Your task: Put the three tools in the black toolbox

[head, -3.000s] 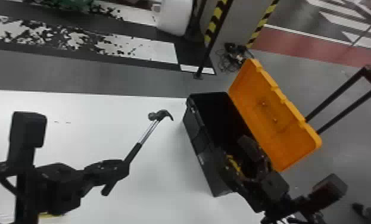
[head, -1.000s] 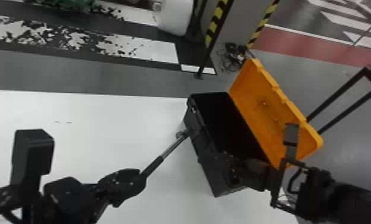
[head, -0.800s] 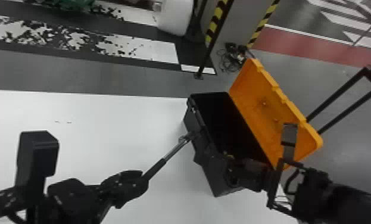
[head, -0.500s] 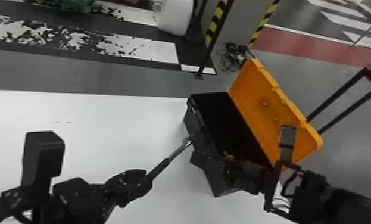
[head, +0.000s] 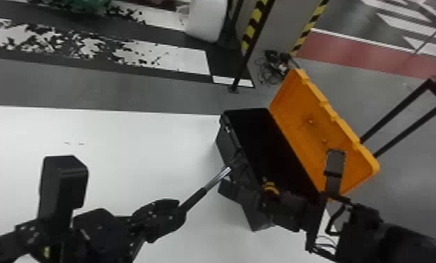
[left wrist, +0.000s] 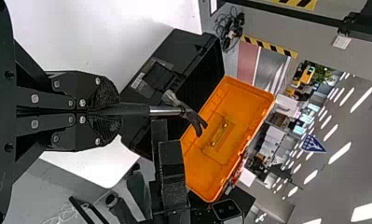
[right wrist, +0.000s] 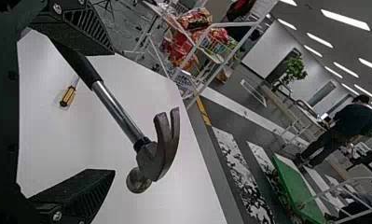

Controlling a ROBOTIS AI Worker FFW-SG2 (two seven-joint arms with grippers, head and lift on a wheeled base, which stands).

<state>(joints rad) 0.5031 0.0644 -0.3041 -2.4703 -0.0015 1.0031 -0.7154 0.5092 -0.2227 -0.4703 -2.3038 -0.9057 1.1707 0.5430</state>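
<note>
The left hand [head: 182, 209] is nearest on the left, closed narrow around the dark grip of the hammer [head: 218, 179], whose steel shaft slants away toward the toolbox [head: 227, 141]. Across from it, the right hand [head: 230, 175] comes in from the right, past the toolbox's near part, its fingers [right wrist: 88, 196] spread wide; in the right wrist view the hammer's shaft and head show between them, ungripped by that hand (the claw and the round face are both plain there). A screwdriver [right wrist: 68, 96] with a yellow and black handle lies on the white tabletop [head: 140, 140], well apart from the hammer's head. The toolbox stands on the tabletop too, black, its orange lid [head: 318, 133] swung back; the hammer's head is by its side wall, and I cannot tell whether they touch. The inside is too dark to say what it holds.

Beyond the tabletop is grey floor [head: 122, 92] with black-and-white markings. A tangle of cables [head: 271, 68] lies there by a pillar [head: 280, 33] edged in yellow and black stripes.
</note>
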